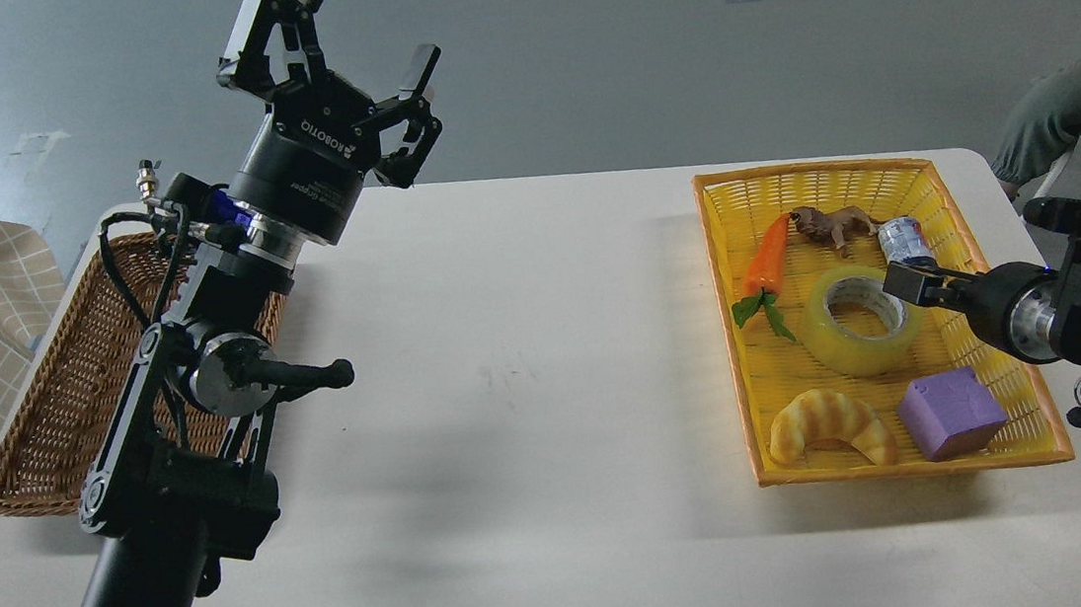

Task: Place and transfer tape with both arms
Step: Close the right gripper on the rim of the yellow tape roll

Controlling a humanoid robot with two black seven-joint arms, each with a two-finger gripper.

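Observation:
The tape point(837, 346), a wide translucent yellow roll with a whitish core, lies flat in the middle of the yellow basket point(718, 326) at the table's right. My right gripper point(908, 286) reaches in from the right, and its dark tip is at the roll's right rim. It does not hold the roll. My left gripper point(333, 54) is raised high over the table's far left, its fingers spread wide and empty.
In the yellow basket lie a toy carrot point(767, 257), a brown lion figure point(830, 224), a small can point(903, 239), a croissant toy point(830, 424) and a purple block point(953, 411). A brown wicker basket point(36, 421) sits at the left, behind my left arm. A person's knee point(1067, 109) is at the far right.

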